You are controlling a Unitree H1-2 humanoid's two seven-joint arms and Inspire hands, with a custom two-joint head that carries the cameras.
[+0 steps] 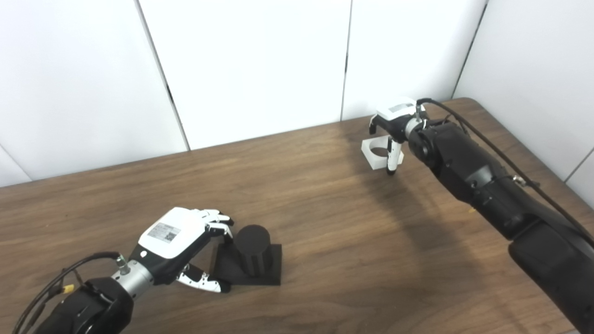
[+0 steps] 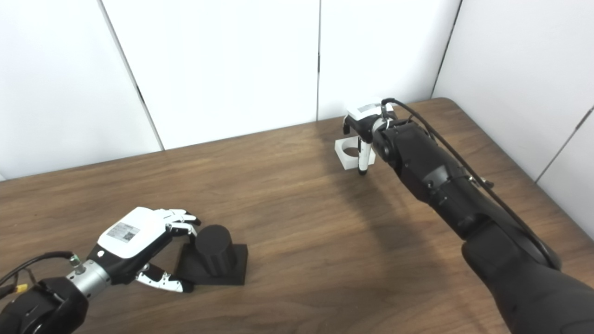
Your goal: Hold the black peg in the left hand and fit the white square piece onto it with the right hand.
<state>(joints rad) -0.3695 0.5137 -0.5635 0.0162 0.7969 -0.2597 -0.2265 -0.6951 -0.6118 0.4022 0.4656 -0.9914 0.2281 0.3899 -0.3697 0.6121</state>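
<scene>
Two pickups, neither finished, so I'd judge the job barely begun. My left hand (image 1: 178, 239) sits at the near-left of the table (image 1: 325, 222), fingers spread and curled toward the black peg (image 1: 252, 248), thumb low by the peg's square base. Fingertips look to be touching or just beside the cylinder, and I see a grip on the base; I'd call that hand closed, holding the peg. Peg stands upright on its flat base, resting on the wood.

My right hand (image 2: 364, 127) is way over at the far-right, hovering on the white square piece (image 2: 349, 153), one finger hanging down at its near-right edge. Piece looks to lie flat on the table w/ its round hole facing up. Whether the fingers are clamped on it I can't tell; palm and wrist hide most of the contact.

Left to do, as I judge it: keep left on the peg, secure the white piece, carry it across, line hole up w/ cylinder, push down.

Peg and piece are well apart. Nothing between them but bare wood; white wall panels behind. Only my own right forearm blocks my view.
</scene>
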